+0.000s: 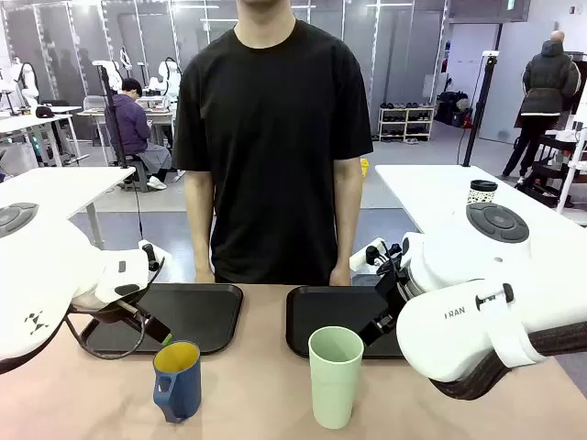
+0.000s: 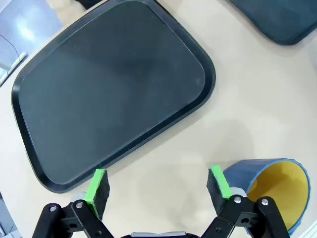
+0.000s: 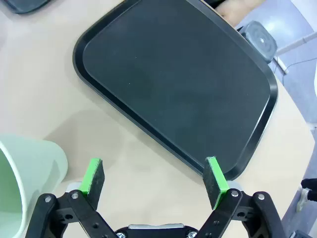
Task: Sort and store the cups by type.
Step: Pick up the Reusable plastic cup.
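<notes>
Upright on the table (image 1: 257, 408): blue mug (image 1: 178, 380) before the left tray (image 1: 197, 316), green tumbler (image 1: 335, 376) before the right tray (image 1: 330, 310).
The left gripper (image 2: 158, 186), jaws spread and empty, hangs just beside the blue mug; the right gripper (image 3: 154, 178), jaws likewise spread and empty, is near the green tumbler.

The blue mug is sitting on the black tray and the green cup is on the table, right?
No. The blue mug stands on the table, beside the tray, not on it, as the front view shows. The green cup is on the table, as you said.
</notes>
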`<act>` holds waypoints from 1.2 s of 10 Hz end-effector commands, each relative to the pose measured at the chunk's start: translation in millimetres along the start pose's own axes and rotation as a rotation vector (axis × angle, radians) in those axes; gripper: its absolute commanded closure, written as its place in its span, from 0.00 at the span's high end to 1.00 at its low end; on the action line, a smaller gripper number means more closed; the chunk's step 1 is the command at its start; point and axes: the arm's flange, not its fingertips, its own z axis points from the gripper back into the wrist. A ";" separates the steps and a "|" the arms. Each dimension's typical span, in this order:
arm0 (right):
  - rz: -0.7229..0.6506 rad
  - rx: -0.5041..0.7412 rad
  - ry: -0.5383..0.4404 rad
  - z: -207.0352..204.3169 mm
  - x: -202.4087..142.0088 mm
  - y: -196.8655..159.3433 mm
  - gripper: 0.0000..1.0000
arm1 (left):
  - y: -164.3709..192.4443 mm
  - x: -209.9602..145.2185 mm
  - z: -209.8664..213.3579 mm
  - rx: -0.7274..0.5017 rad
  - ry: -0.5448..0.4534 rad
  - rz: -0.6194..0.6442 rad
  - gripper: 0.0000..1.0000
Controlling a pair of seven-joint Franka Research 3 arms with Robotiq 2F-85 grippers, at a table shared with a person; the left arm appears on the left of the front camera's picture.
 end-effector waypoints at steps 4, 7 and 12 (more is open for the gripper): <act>0.000 0.000 0.000 0.0 0.0 0.0 1.00 | -0.3 0.1 0.0 0.000 0.000 -0.001 1.00; 0.000 0.000 0.000 0.0 0.0 0.0 1.00 | -0.3 0.1 0.0 0.000 0.000 -0.001 1.00; 0.000 0.000 0.000 0.0 0.0 0.0 1.00 | -0.3 0.1 0.0 0.000 0.000 -0.001 1.00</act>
